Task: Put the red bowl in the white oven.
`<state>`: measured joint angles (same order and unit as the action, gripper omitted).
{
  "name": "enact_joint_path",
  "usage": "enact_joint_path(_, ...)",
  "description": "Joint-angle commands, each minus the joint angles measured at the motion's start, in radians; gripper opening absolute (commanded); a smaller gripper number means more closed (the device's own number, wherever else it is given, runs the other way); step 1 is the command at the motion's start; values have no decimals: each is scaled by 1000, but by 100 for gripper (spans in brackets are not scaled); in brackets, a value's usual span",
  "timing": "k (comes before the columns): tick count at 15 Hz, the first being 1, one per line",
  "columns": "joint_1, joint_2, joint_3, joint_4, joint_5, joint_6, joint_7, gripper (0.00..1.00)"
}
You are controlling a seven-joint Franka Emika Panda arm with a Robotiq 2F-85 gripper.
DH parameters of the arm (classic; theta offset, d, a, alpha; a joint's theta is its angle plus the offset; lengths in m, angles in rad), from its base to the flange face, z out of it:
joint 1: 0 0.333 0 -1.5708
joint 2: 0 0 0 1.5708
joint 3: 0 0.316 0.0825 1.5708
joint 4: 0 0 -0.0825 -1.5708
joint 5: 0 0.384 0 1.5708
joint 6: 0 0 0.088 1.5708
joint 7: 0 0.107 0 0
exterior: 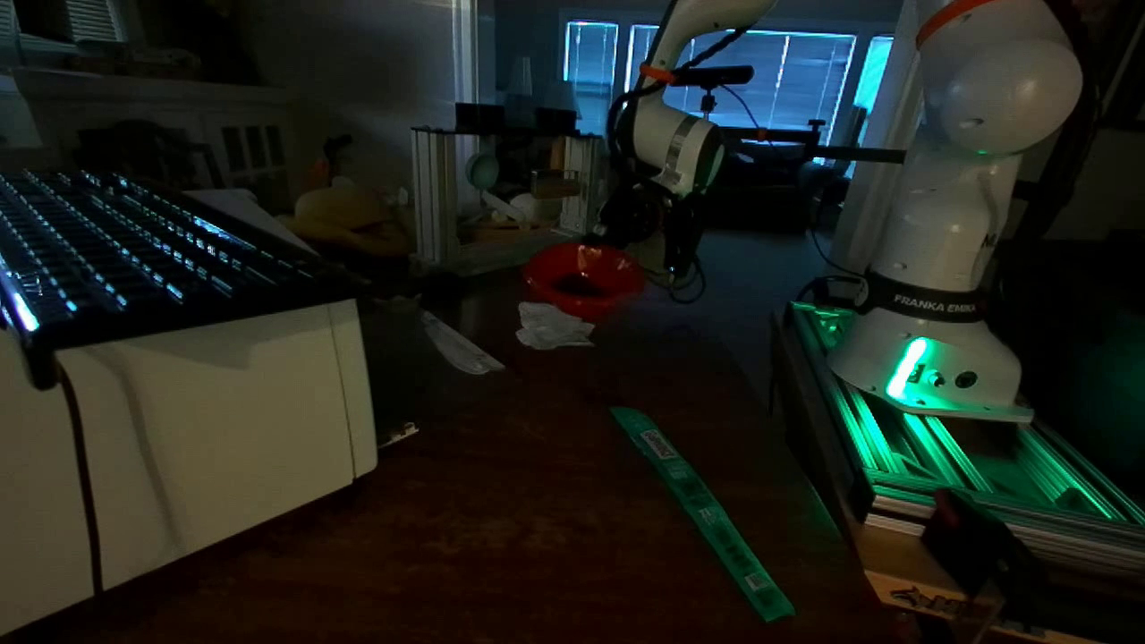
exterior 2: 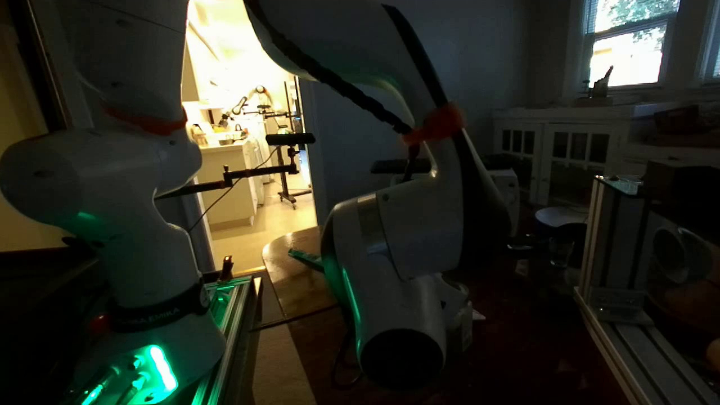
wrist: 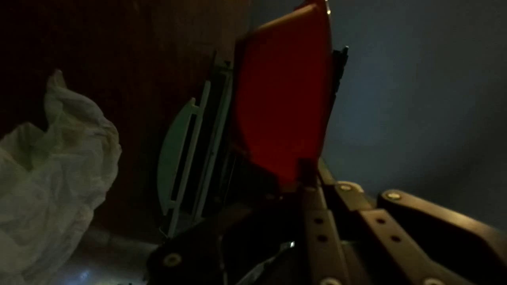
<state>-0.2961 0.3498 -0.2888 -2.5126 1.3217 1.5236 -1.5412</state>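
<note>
The red bowl (exterior: 581, 277) hangs near the far end of the dark table in an exterior view, tilted with its opening partly towards the camera. My gripper (exterior: 597, 236) is at its upper rim. In the wrist view my gripper (wrist: 316, 171) has one finger on each side of the wall of the bowl (wrist: 285, 91), shut on it. The white oven is the large white box (exterior: 224, 429) at the left of an exterior view; its front opening faces away from that camera. A corner of it (exterior 2: 509, 191) shows behind the arm in an exterior view, where the bowl is hidden.
A black keyboard (exterior: 152, 250) lies on the oven. A white crumpled scrap (exterior: 555, 326) lies just below the bowl. A pale curved piece (exterior: 461, 344) juts out beside the oven. A green strip (exterior: 702, 514) lies on the table. A white-framed rack (exterior: 434, 197) stands behind.
</note>
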Motion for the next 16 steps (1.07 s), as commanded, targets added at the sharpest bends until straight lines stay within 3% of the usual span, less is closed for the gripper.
enact_joint_path(1,2,-62,4,-28,98,-20,15,1)
enact_joint_path(9,122,-154,91,-93,429,92,14,1)
enact_joint_path(16,293,-169,249,-156,926,262,-19,1)
